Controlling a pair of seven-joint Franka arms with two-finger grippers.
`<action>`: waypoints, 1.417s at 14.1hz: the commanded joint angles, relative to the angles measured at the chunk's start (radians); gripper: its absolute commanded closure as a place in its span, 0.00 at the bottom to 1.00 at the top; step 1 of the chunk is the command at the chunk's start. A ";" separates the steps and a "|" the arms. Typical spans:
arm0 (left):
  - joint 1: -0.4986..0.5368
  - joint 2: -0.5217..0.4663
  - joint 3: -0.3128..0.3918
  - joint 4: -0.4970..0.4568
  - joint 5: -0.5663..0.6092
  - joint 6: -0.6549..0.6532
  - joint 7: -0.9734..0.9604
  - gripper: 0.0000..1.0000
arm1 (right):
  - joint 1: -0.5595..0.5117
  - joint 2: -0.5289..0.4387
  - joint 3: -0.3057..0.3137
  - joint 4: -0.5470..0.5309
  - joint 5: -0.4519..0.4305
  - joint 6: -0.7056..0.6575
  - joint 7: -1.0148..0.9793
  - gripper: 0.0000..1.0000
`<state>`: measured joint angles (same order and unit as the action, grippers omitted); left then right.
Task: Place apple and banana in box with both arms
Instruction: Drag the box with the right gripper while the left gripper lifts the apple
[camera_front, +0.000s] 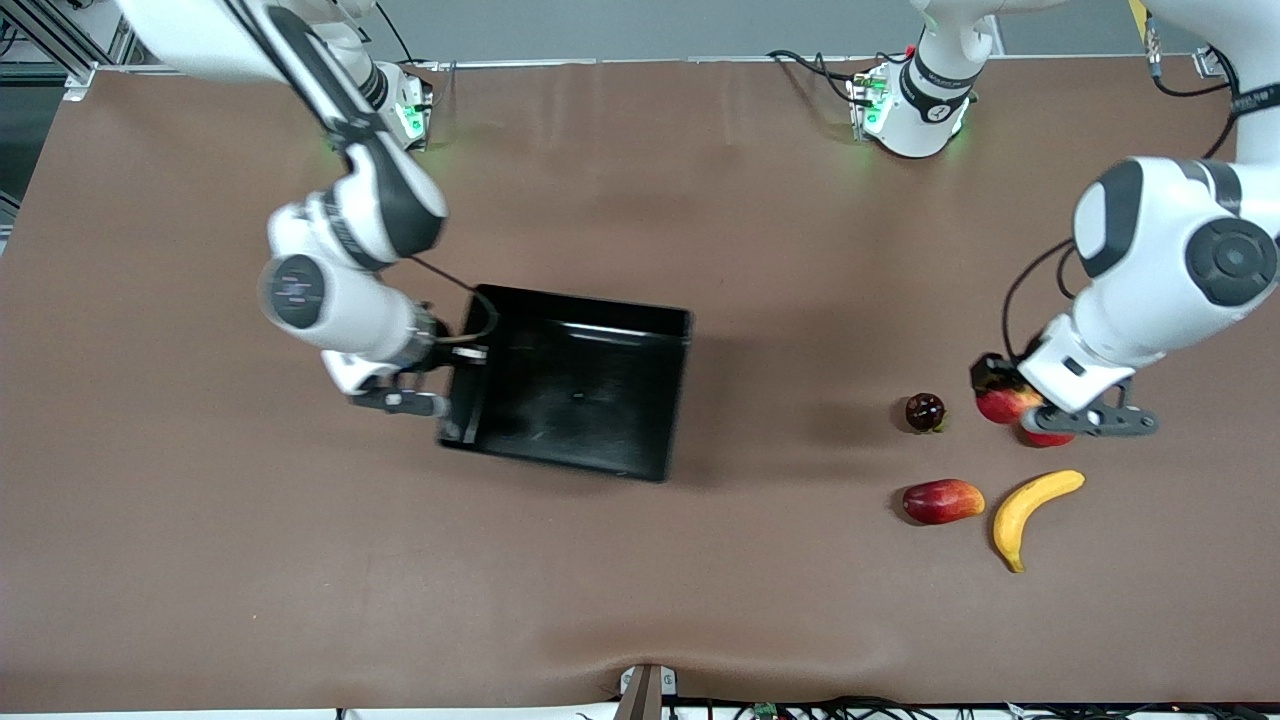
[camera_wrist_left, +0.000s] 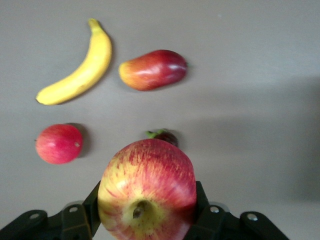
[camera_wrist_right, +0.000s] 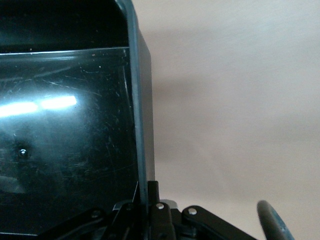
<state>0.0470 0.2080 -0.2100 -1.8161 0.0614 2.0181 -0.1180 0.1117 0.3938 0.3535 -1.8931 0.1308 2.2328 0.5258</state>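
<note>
Banana (camera_front: 1032, 510) on table (camera_front: 300, 560), nearest the front camera, well off the box (camera_front: 575, 380) toward the left arm's end. Left gripper (camera_wrist_left: 146, 220) clenched on apple (camera_wrist_left: 147, 189), raised above table just past banana. Right gripper (camera_wrist_right: 145, 200) clamped on box wall.

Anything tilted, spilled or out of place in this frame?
The glossy black box sits skewed to the table edges, its wall pinched by the right gripper. Nothing is spilled. The left gripper holds the streaked red-yellow apple; the yellow banana lies untouched.
</note>
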 joint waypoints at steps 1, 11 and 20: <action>0.004 -0.019 -0.077 -0.023 0.003 -0.016 -0.118 1.00 | 0.081 0.052 -0.001 0.038 0.004 0.074 0.066 1.00; -0.151 0.059 -0.226 -0.078 0.014 0.157 -0.682 1.00 | 0.232 0.217 -0.001 0.115 -0.195 0.171 0.316 0.55; -0.303 0.181 -0.224 -0.094 0.052 0.313 -0.891 1.00 | 0.128 0.145 0.083 0.395 -0.252 -0.354 0.266 0.00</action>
<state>-0.2421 0.3715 -0.4383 -1.9094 0.0789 2.2978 -0.9732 0.2944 0.5506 0.3798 -1.6041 -0.1167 2.0668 0.8324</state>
